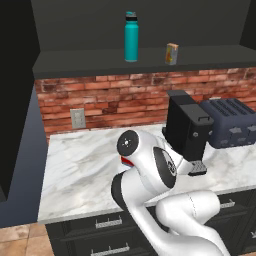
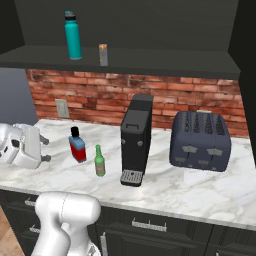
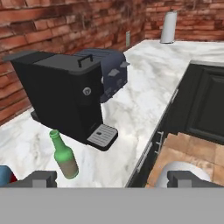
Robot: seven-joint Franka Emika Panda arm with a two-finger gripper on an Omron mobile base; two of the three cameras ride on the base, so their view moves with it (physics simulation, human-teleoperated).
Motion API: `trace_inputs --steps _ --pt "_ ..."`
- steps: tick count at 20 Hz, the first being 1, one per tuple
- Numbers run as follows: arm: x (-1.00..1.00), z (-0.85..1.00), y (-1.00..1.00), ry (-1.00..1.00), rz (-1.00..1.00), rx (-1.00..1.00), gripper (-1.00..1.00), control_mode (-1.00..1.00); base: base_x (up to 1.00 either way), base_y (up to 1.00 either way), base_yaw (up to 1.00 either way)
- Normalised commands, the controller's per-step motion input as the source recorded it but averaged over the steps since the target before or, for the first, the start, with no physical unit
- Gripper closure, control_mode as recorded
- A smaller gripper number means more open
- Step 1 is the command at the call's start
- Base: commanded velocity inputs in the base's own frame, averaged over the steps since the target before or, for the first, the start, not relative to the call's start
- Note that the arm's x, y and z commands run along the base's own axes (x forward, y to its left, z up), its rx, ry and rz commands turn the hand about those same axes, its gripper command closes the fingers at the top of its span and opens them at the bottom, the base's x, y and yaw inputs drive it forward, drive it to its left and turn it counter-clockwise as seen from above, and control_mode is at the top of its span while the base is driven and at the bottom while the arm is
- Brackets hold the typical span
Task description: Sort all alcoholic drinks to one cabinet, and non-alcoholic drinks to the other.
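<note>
Jaws wide apart, nothing between, fingertips (image 3: 41, 178) at hand view's bottom corners. Green bottle (image 3: 64, 156) just above left fingertip, upright, tan label unreadable; flask (image 2: 77, 145) beside it at right base view's centre-left, on tabletop (image 2: 200, 187). Hand held low at far left, pointing sideways. Teal bottle (image 1: 131, 37) and carton (image 1: 172, 54) on shelf (image 1: 75, 60), top.

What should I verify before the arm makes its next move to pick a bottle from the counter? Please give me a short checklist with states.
1. End effector open and holding nothing: ok.
2. Green bottle upright on the counter: ok.
3. Blue flask upright, apart from the green bottle: ok.
4. Coffee machine close to the green bottle, collision risk: not ok.
5. Teal bottle and carton already on the upper shelf: ok.
6. Second cabinet open for alcoholic drinks: cannot tell.
</note>
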Motion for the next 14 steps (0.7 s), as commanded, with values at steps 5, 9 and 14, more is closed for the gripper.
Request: trace_inputs --steps 5,9,14 --pt "0.24 -0.17 0.00 0.00 -0.03 0.00 -1.00 -1.00 0.00 0.00 0.00" --pt "0.26 -0.20 0.00 0.00 -0.02 0.00 -1.00 -1.00 0.00 0.00 0.00" --pt "0.23 -0.17 0.00 0.00 -0.01 0.00 -1.00 -1.00 0.00 0.00 0.00"
